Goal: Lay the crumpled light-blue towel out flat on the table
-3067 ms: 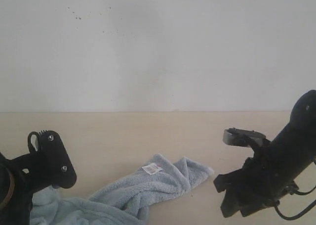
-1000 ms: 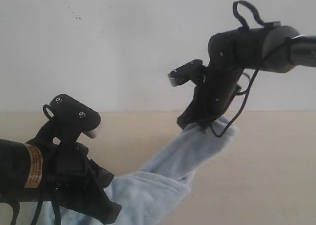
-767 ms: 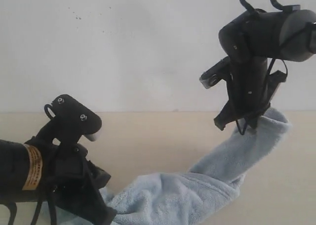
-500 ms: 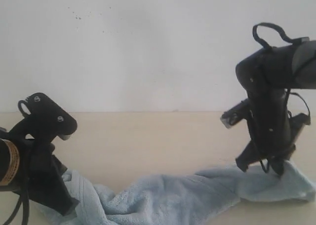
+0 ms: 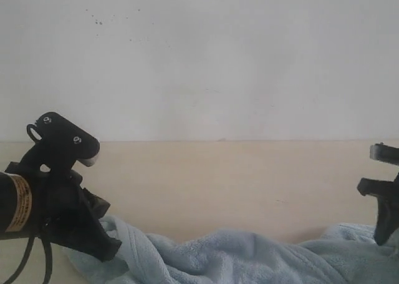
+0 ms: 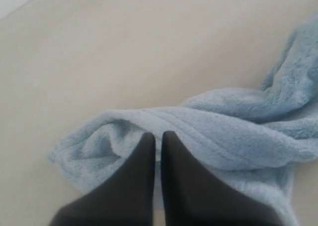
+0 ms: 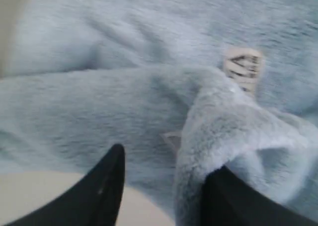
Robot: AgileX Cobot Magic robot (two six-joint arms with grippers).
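The light-blue towel (image 5: 249,256) lies stretched in a rumpled band along the front of the beige table (image 5: 237,178). My left gripper (image 5: 105,251) hovers above the towel's left end. In the left wrist view its jaws (image 6: 158,136) are shut above the towel (image 6: 223,131). At the far right edge, my right gripper (image 5: 381,234) hangs over the towel's other end. In the right wrist view the gripper (image 7: 166,174) is open, with a flap of towel (image 7: 124,97) draped over one finger (image 7: 233,201). The white tag (image 7: 242,67) shows just beyond.
A white speckled wall (image 5: 199,59) rises behind the table's far edge. Bare tabletop (image 6: 99,47) stretches beyond the towel on the left arm's side, and a bit of it (image 7: 30,201) shows by the right gripper.
The right arm lifted one end of the towel, swung it right and lowered it to the table at the far right. The towel now lies drawn out. The left arm shifted as well.
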